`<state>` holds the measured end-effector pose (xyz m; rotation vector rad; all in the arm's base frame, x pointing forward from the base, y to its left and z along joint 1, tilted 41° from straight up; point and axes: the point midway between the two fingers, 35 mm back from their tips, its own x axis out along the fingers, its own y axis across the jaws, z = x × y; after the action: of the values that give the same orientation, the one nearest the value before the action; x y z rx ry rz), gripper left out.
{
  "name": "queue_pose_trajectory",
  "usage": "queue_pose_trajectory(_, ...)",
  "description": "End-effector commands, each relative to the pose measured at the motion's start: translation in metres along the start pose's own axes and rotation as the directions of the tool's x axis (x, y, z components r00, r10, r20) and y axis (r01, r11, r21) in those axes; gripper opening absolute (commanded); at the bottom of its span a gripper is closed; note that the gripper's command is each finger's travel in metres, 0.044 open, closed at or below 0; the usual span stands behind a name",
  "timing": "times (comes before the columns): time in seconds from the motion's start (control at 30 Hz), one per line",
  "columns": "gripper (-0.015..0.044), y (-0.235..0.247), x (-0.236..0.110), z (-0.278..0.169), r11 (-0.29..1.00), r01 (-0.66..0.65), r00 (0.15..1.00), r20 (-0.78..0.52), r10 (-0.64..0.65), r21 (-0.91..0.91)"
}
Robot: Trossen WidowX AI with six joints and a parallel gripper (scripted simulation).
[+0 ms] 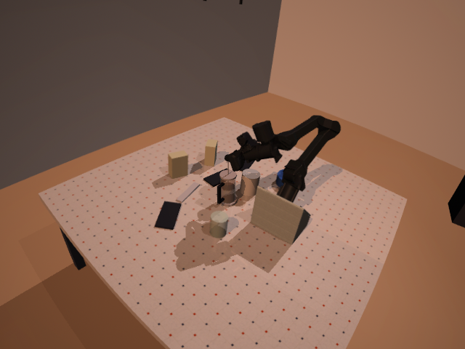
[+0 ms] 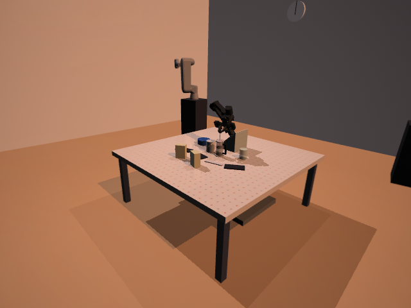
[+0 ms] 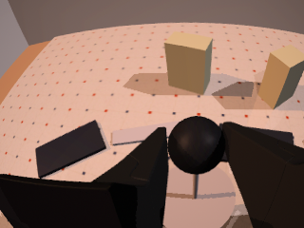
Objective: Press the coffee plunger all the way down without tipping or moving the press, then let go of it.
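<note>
The coffee press [image 1: 227,189] [image 2: 219,147] is a glass cylinder with a black side handle, standing upright near the table's middle. Its round lid shows below the fingers in the wrist view. A thin rod [image 1: 227,167] rises from the lid to a black ball knob [image 3: 196,144]. My gripper [image 3: 194,133] [image 1: 229,158] [image 2: 219,129] is shut on the knob, one finger on each side, right above the press. The rod still stands out above the lid.
A capped tan cylinder [image 1: 250,184] stands right beside the press, a pale cup [image 1: 219,223] in front, a wooden board [image 1: 275,215] at the right. Two tan blocks [image 1: 177,163] [image 1: 211,152] [image 3: 188,61] [image 3: 281,76], two dark flat slabs [image 1: 168,214] [image 3: 70,147] [image 1: 214,178] and a grey strip [image 1: 187,192] lie to the left. A blue disc [image 2: 203,140] sits by the arm's base.
</note>
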<state>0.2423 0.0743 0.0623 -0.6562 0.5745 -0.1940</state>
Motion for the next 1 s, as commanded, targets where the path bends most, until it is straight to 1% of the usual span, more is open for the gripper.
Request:
queue_pose_trajectory(0.0, 0.0115, 0.001, 0.008, -0.021, 0.999, -0.005, 0.999, -0.035, 0.004, -0.033)
queue_pose_trajectory(0.57, 0.0115, -0.001, 0.026, -0.041, 0.999, 0.000, 1.000, -0.025, -0.001, -0.036)
queue_pose_trajectory(0.97, 0.0115, 0.001, 0.034, -0.038, 0.999, 0.002, 1.000, -0.023, -0.003, -0.036)
